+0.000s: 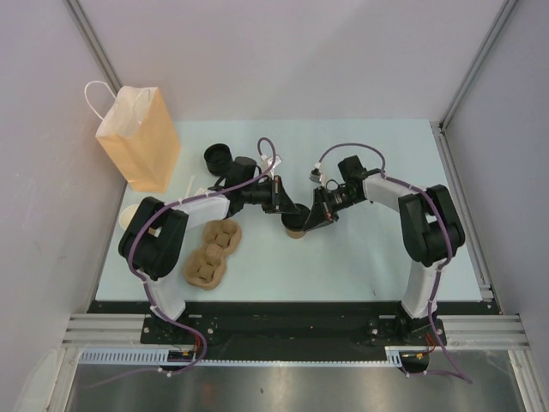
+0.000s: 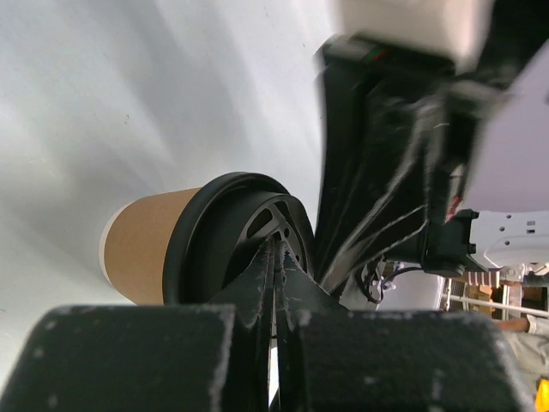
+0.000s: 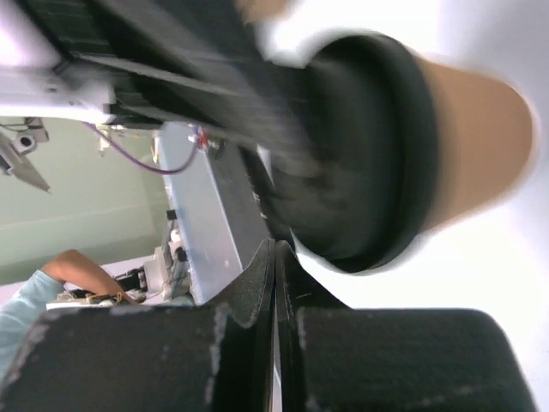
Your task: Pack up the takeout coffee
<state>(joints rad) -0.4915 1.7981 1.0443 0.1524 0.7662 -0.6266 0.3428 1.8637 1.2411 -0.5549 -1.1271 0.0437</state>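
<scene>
Two tools meet at the middle of the pale blue counter, one on either side of the small brown paper coffee cup with a round black plastic lid. The left tool is clenched on nothing: in its wrist view the fingers lie pressed together with only a thin slit between them, and their tips sit against the top of the cup's lid. The right tool is also clenched and empty, its fingers closed in front of the same cup. That view is blurred, so I cannot tell whether it touches the cup. From above, the cup seems to stand upright just below and between the two tips.

Beyond and to the right of the right tool the counter lies bare out to its far and right edges. To the left of the left tool the room is tighter: a moulded brown pulp cup carrier lies beside that arm's elbow, a stack of black lids sits farther back, and a tall tan paper bag with white handles stands at the far-left corner, close to the side wall.
</scene>
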